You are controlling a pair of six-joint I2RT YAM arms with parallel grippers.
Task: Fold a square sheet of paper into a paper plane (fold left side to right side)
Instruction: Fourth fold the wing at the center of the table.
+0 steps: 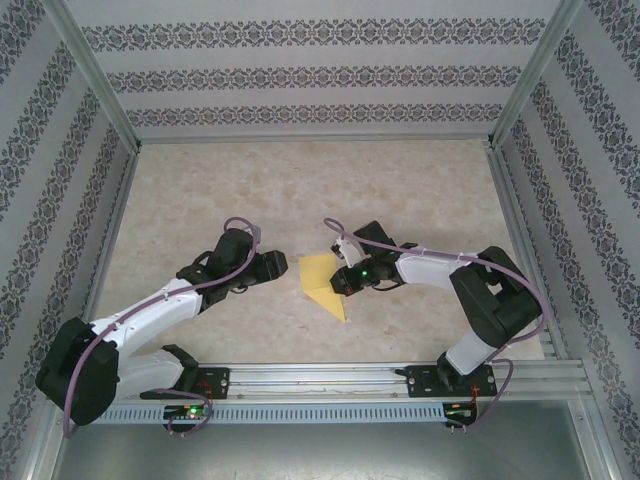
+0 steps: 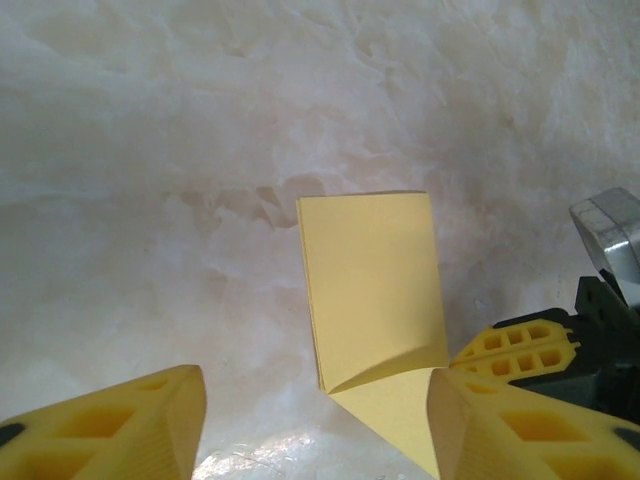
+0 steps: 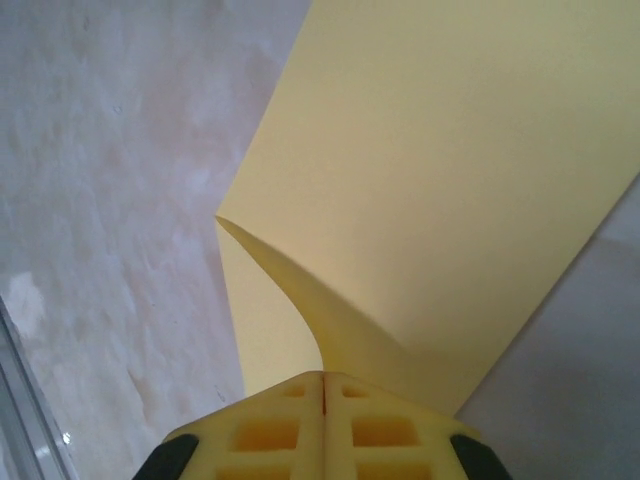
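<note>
Left hand (image 1: 284,266) is standing open, fingers spread wide and gripping nothing, just beside the left edge of the square sheet of paper (image 1: 320,275). Sheet is lying folded on the worktop (image 1: 300,190) between the two hands, pointed end slanting toward the near edge. Right hand (image 3: 325,385) is pinching a raised flap at the sheet's right side, jaws closed on it. Judgement: right hand is nearer and already engaging; the sheet is sitting straight ahead of the left hand.
</note>
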